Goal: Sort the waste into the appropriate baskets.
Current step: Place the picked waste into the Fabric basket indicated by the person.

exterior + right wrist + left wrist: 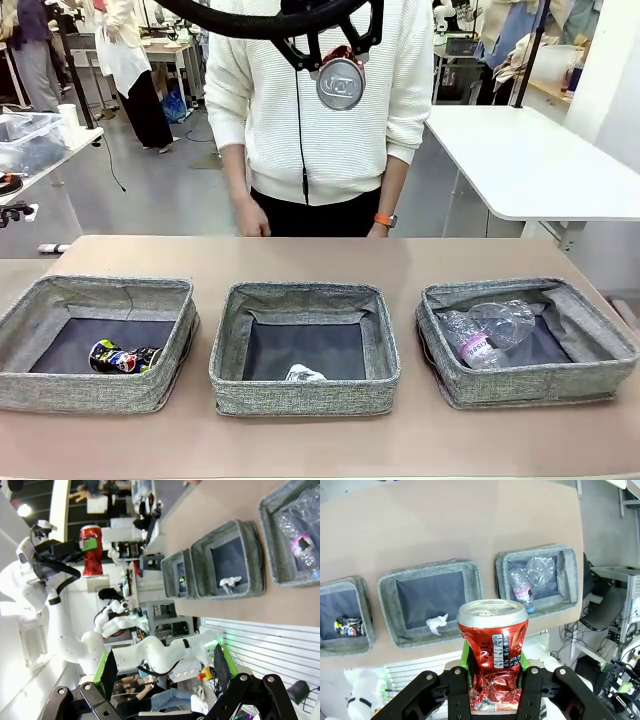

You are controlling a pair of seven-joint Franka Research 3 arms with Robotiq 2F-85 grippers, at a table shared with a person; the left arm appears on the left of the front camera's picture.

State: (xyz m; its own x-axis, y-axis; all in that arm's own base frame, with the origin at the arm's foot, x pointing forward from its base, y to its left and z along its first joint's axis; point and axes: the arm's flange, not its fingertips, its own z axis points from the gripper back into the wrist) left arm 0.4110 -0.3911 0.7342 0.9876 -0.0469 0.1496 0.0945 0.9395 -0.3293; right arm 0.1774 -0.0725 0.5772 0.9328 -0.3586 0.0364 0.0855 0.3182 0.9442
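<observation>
High above the tabletop [300,258], the left pincer [491,677] is clenched on the red drink can [493,645] — its green pads [464,656] press into the can's crumpled lower half, while the silver top stays round and faces back up toward the left wrist camera. In the front view the can's silver bottom [340,82] hangs at the top of the picture, in front of the person's white sweater [400,90]. Below, three grey baskets stand in a row, near one another but apart. The left basket [60,392] holds the dark multicoloured can [124,356], lying on its side. The middle basket [232,345] holds the small whitish paper wad [303,374] near its front wall. The right basket [600,340] holds the clear plastic bottles [500,322], one with a purple label [477,347]. The right pincer [165,672] is released — its green-padded fingers [106,672] spread wide with nothing between them, held off beyond the table edge. The person's hands [250,222] hang at the far edge.
</observation>
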